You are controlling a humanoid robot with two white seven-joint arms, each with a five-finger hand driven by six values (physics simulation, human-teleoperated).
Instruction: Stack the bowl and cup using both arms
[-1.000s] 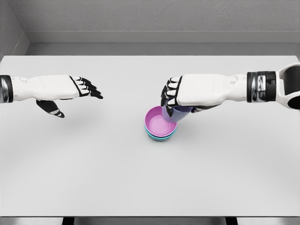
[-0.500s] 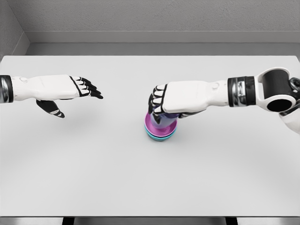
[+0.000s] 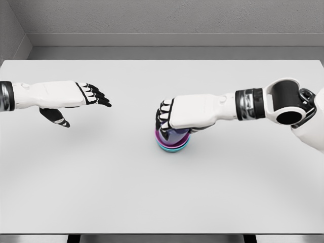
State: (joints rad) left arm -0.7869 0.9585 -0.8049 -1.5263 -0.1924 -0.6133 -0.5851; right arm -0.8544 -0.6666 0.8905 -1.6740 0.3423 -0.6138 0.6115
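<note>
Head view shows the bowl stack [image 3: 172, 146] near the middle of the white surface [image 3: 162, 192]: a pink-magenta bowl [image 3: 158, 135] nested in a teal bowl [image 3: 174, 148], of which only thin curved rims show at the lower edge. Inside the pink bowl sits a dark blue-purple cup [image 3: 175, 135], mostly covered from above. The right hand [image 3: 174, 117] lies over it, its black-and-white fingers [image 3: 163, 115] curled down around the cup in a grasp; the cup's mouth and most of its wall are hidden by the palm, so whether it stands upright or tilted cannot be told. The right forearm runs off toward 3 o'clock, ending in a black-banded wrist and a large round joint cut by the frame edge. Well apart, toward 9 o'clock, the left hand [image 3: 76, 96] hovers above the surface with fingers extended and loosely spread, thumb hanging below, holding nothing.
</note>
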